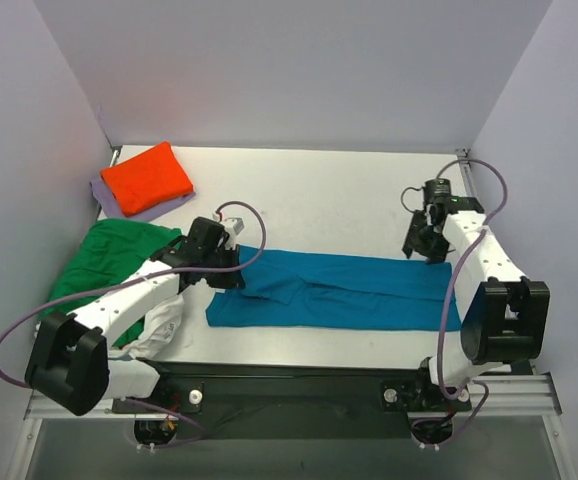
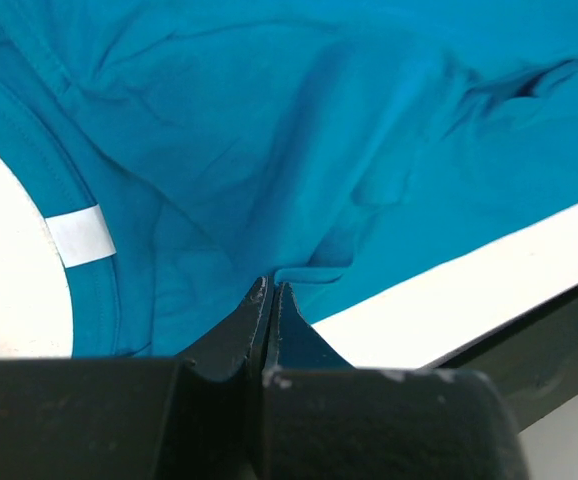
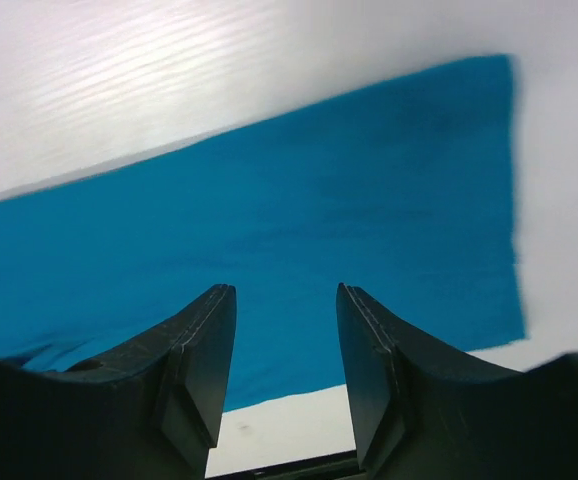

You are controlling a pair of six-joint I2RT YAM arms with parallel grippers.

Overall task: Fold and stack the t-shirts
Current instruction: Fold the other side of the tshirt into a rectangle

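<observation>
The teal-blue t-shirt (image 1: 349, 290) is laid as a long folded strip across the middle of the tabletop (image 1: 319, 190). Its left end is pinched in the closed left pincer (image 2: 269, 292). The right pincer (image 3: 284, 295) is held parted and empty above the right end. An orange t-shirt (image 1: 147, 178) is stacked on a lavender t-shirt (image 1: 102, 193) at the far left; a green t-shirt (image 1: 109, 250) and a white t-shirt (image 1: 164, 325) are crowded under the left arm.
</observation>
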